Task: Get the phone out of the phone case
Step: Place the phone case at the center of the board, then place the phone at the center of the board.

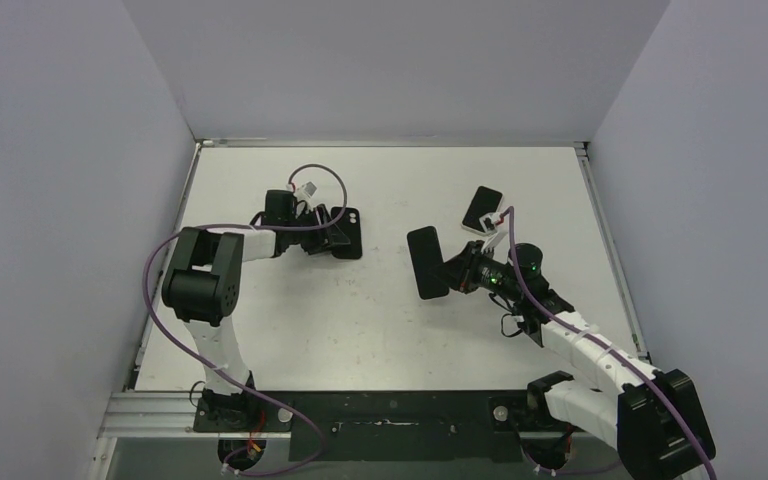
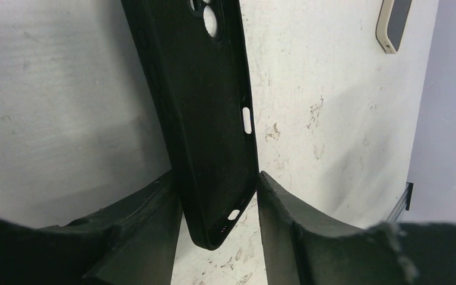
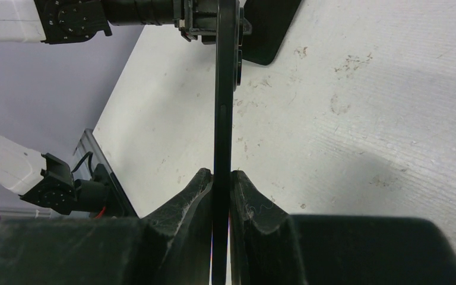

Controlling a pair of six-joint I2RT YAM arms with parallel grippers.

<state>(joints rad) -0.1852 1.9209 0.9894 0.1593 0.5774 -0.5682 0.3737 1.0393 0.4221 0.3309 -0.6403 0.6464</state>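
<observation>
The empty black phone case (image 1: 346, 232) lies flat on the table at the back left. Its near end, with the port cutouts (image 2: 214, 148), sits between the fingers of my left gripper (image 1: 325, 237). The left gripper (image 2: 217, 178) is open, its jaws standing either side of the case's end. My right gripper (image 1: 452, 272) is shut on the black phone (image 1: 425, 262), which is out of the case and held over the middle of the table. In the right wrist view the phone (image 3: 222, 119) is edge-on, pinched between the two pads at the gripper (image 3: 222, 175).
A second phone in a beige case (image 1: 481, 210) lies at the back, just beyond the right arm, and also shows in the left wrist view (image 2: 393, 24). Grey walls close in the table on the left, back and right.
</observation>
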